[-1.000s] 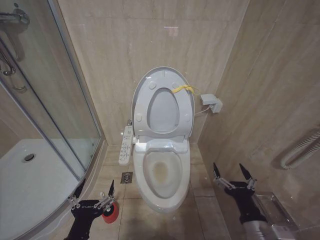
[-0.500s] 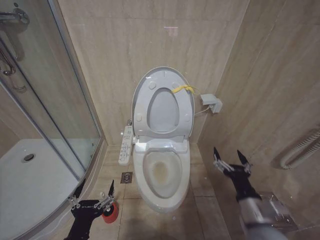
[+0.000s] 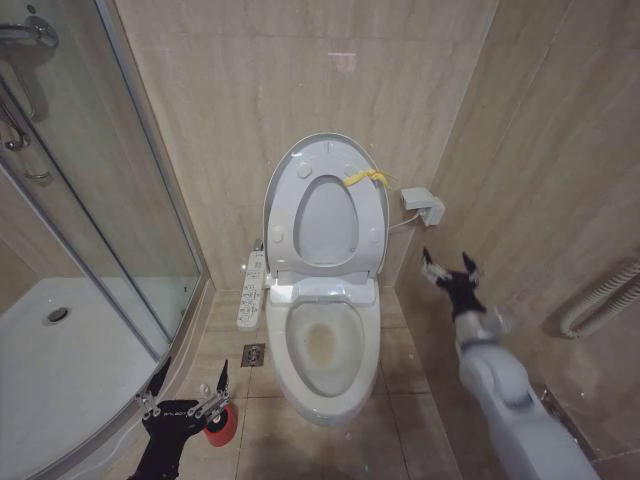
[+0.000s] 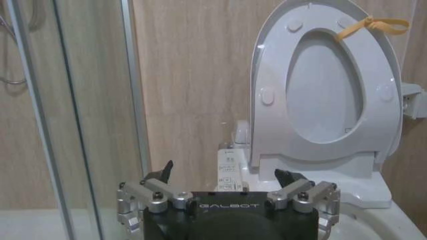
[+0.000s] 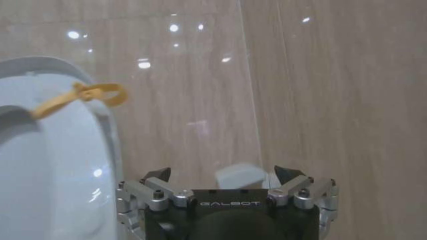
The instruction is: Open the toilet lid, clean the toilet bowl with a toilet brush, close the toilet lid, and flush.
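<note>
The left pincer [image 3: 190, 384] is being held low by the shower's glass wall, its fingers spread wide and empty, just above a red holder cup [image 3: 223, 426] on the floor; the toilet lid [image 3: 325, 205] is being kept upright against the back wall, a yellow strip [image 3: 366, 179] tied at its rim, with the toilet bowl [image 3: 328, 350] lying open below it. The right pincer [image 3: 447, 266] is being held wide and empty beside the lid's right edge, near a white wall box [image 3: 424, 205].

To your left stands a glass shower door [image 3: 90, 190] with a white shower tray [image 3: 70, 370] behind it. A red cup [image 3: 224, 424] sits on the floor tiles. A remote panel [image 3: 251, 291] hangs beside a floor drain [image 3: 254, 354]; a white wall box [image 3: 424, 206] sits right.
</note>
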### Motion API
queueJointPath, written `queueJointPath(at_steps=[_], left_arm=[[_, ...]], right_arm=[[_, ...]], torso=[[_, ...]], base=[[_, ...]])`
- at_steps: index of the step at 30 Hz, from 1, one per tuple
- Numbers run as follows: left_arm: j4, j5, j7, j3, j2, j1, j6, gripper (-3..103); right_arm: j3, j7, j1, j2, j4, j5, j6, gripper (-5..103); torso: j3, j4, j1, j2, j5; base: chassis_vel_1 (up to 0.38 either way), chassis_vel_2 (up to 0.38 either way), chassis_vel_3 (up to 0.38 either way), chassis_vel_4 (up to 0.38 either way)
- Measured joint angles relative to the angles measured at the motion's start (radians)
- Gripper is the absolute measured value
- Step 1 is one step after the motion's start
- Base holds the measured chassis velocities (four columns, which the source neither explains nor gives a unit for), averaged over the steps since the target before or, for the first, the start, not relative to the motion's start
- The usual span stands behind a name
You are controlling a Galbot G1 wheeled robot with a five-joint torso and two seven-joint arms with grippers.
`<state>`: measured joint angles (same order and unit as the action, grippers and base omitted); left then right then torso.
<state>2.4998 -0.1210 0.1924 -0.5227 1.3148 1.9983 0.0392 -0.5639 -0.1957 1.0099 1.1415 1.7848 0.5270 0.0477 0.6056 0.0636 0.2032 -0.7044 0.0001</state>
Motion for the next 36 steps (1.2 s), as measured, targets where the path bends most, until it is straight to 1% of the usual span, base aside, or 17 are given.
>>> queueJointPath(at_steps=[1, 2, 3, 5, 6, 7, 9, 10, 12, 21, 24, 27, 28, 32, 34, 36], left_arm=[[0.000, 0.000, 0.000, 0.000, 0.000, 0.000, 0.000, 100], [0.000, 0.000, 0.000, 0.000, 0.000, 0.000, 0.000, 100], [0.000, 0.000, 0.000, 0.000, 0.000, 0.000, 0.000, 100], [0.000, 0.000, 0.000, 0.000, 0.000, 0.000, 0.000, 100], [0.000, 0.000, 0.000, 0.000, 0.000, 0.000, 0.000, 100], [0.000, 0.000, 0.000, 0.000, 0.000, 0.000, 0.000, 100], [0.000, 0.000, 0.000, 0.000, 0.000, 0.000, 0.000, 100], [0.000, 0.000, 0.000, 0.000, 0.000, 0.000, 0.000, 100], [0.000, 0.000, 0.000, 0.000, 0.000, 0.000, 0.000, 100], [0.000, 0.000, 0.000, 0.000, 0.000, 0.000, 0.000, 100], [0.000, 0.000, 0.000, 0.000, 0.000, 0.000, 0.000, 100], [0.000, 0.000, 0.000, 0.000, 0.000, 0.000, 0.000, 100], [0.000, 0.000, 0.000, 0.000, 0.000, 0.000, 0.000, 100], [0.000, 0.000, 0.000, 0.000, 0.000, 0.000, 0.000, 100], [0.000, 0.000, 0.000, 0.000, 0.000, 0.000, 0.000, 100], [0.000, 0.000, 0.000, 0.000, 0.000, 0.000, 0.000, 100]], right_arm=[[0.016, 0.001, -0.050, -0.003, -0.050, -0.011, 0.017, 100], [0.016, 0.001, -0.050, -0.003, -0.050, -0.011, 0.017, 100], [0.037, 0.003, -0.111, -0.004, -0.103, -0.030, 0.038, 100], [0.055, 0.006, -0.164, -0.005, -0.143, -0.041, 0.050, 100], [0.055, 0.006, -0.164, -0.005, -0.143, -0.041, 0.050, 100], [0.066, 0.011, -0.205, -0.003, -0.168, -0.043, 0.056, 100], [0.069, 0.032, -0.253, 0.002, -0.200, -0.043, 0.069, 100], [0.069, 0.032, -0.253, 0.002, -0.200, -0.043, 0.069, 100], [0.067, 0.070, -0.306, 0.003, -0.242, -0.058, 0.096, 100], [0.087, 0.061, -0.345, -0.003, -0.257, -0.070, 0.097, 100], [0.101, 0.040, -0.347, -0.002, -0.256, -0.072, 0.099, 100], [0.126, 0.019, -0.368, 0.003, -0.256, -0.088, 0.101, 100], [0.135, 0.017, -0.381, 0.005, -0.264, -0.101, 0.101, 100], [0.172, 0.010, -0.422, 0.010, -0.288, -0.127, 0.100, 100], [0.184, 0.007, -0.431, 0.010, -0.294, -0.131, 0.098, 100], [0.211, 0.004, -0.451, 0.010, -0.303, -0.143, 0.092, 100]], torso=[[0.000, 0.0003, 0.000, 0.000, 0.0001], [0.000, 0.0003, 0.000, 0.000, 0.0001], [0.000, 0.0005, 0.000, 0.000, 0.0002], [0.000, 0.0004, 0.000, 0.000, -0.0001], [0.000, 0.0004, 0.000, 0.000, -0.0001], [0.000, 0.0003, 0.000, 0.000, 0.0000], [0.000, 0.0005, 0.000, 0.000, -0.0001], [0.000, 0.0005, 0.000, 0.000, -0.0001], [0.000, 0.0005, 0.000, 0.000, -0.0001], [0.000, 0.0007, -0.001, 0.000, -0.0001], [0.000, 0.0007, 0.000, 0.000, 0.0000], [0.000, 0.0005, 0.001, 0.000, 0.0000], [0.000, 0.0001, 0.001, 0.000, -0.0001], [0.000, -0.0001, 0.001, 0.000, -0.0002], [0.000, -0.0001, 0.000, 0.000, -0.0003], [0.000, 0.0004, 0.000, 0.000, -0.0001]], base=[[0.000, 0.000, 0.000, 0.000], [0.000, 0.000, 0.000, 0.000], [0.000, 0.000, 0.000, 0.000], [0.000, 0.000, 0.000, 0.000], [0.000, 0.000, 0.000, 0.000], [0.000, 0.000, 0.000, 0.000], [0.000, 0.000, 0.000, 0.000], [0.000, 0.000, 0.000, 0.000], [0.000, 0.000, 0.000, 0.000], [-0.037, 0.037, 0.044, -0.039], [-0.149, 0.121, 0.151, -0.147], [-0.142, 0.168, 0.174, -0.160], [-0.111, 0.151, 0.109, -0.106], [-0.068, 0.104, 0.078, -0.055], [0.000, 0.000, 0.000, 0.000], [0.021, -0.033, -0.010, 0.020]])
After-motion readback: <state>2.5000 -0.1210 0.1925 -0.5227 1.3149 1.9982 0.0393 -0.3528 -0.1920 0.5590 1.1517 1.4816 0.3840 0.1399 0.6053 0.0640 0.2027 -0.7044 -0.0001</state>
